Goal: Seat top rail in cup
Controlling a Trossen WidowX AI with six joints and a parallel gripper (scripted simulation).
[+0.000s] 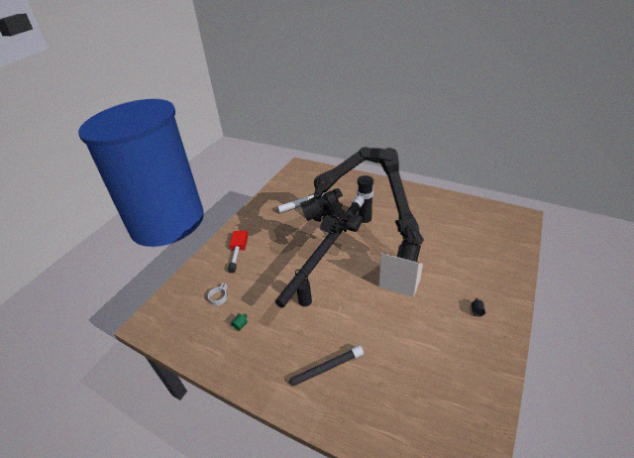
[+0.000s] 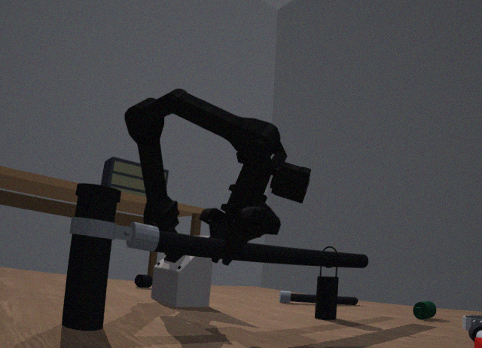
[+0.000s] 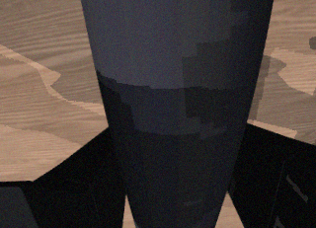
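The black top rail (image 1: 315, 261) (image 2: 291, 254) (image 3: 173, 105) runs nearly level through the wire loop of the loop cap on the short post (image 1: 305, 292) (image 2: 326, 297). Its other end meets the mouth of the grey rail-end cup (image 1: 359, 201) (image 2: 143, 236); how deep it sits inside is hidden. The cup hangs on the brace band (image 2: 91, 227), around the big post (image 1: 367, 212) (image 2: 85, 282) a little below the post cap (image 1: 365, 180) (image 2: 98, 191). My gripper (image 1: 339, 224) (image 2: 224, 252) (image 3: 166, 127) is shut on the rail, between cup and loop, nearer the cup.
A white rod (image 1: 290, 206) lies behind the gripper. A red-headed tool (image 1: 238, 240), a grey ring clamp (image 1: 209, 298) and a green fitting (image 1: 239, 321) (image 2: 424, 309) lie left. A short white-ended bar (image 1: 322, 368) lies in front, a black cap (image 1: 477, 307) (image 2: 143, 281) at right.
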